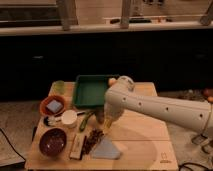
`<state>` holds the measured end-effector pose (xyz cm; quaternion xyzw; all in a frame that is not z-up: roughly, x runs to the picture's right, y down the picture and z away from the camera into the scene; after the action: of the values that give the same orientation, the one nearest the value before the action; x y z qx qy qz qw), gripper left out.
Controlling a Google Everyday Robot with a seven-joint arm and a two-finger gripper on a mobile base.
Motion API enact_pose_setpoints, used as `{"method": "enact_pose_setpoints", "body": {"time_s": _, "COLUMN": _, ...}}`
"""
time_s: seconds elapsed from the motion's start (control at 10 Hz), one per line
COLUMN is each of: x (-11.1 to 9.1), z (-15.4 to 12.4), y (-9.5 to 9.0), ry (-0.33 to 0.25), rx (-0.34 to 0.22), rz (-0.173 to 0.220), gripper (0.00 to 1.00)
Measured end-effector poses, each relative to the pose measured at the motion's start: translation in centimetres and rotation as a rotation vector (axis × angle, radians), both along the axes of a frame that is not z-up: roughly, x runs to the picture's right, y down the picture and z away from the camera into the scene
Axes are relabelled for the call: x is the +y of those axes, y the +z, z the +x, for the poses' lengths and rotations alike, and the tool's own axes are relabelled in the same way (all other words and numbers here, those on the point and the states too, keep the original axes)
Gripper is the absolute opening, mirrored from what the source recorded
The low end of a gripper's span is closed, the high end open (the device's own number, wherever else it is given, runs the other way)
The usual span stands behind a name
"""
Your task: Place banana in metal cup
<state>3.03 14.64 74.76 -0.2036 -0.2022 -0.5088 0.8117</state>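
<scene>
My white arm (150, 107) reaches in from the right over the wooden table (145, 145). My gripper (106, 121) hangs at the arm's end, just in front of the green tray (90, 90). A yellowish shape, the gripper's own fingers, shows at the gripper's lower end, next to a green cucumber-like vegetable (86, 121). I cannot make out a metal cup; the arm may hide it.
An orange bowl with a blue sponge (53, 105), a white cup (68, 118), a purple bowl (52, 141) and a pale green cup (59, 86) stand at the left. A dark red packet (92, 140), a small bar (76, 147) and a grey-blue cloth (106, 149) lie in front.
</scene>
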Motion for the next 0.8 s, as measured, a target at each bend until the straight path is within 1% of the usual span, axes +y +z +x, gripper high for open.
{"method": "enact_pose_setpoints", "body": {"time_s": 0.4, "x": -2.1, "z": -1.6, "y": 0.1, "ry": -0.052, "rx": -0.031, "rz": 0.007, "gripper": 0.04}}
{"method": "enact_pose_setpoints", "body": {"time_s": 0.8, "x": -3.6, "z": -3.4, "y": 0.3, "ry": -0.108, "rx": -0.051, "rz": 0.007, "gripper": 0.04}}
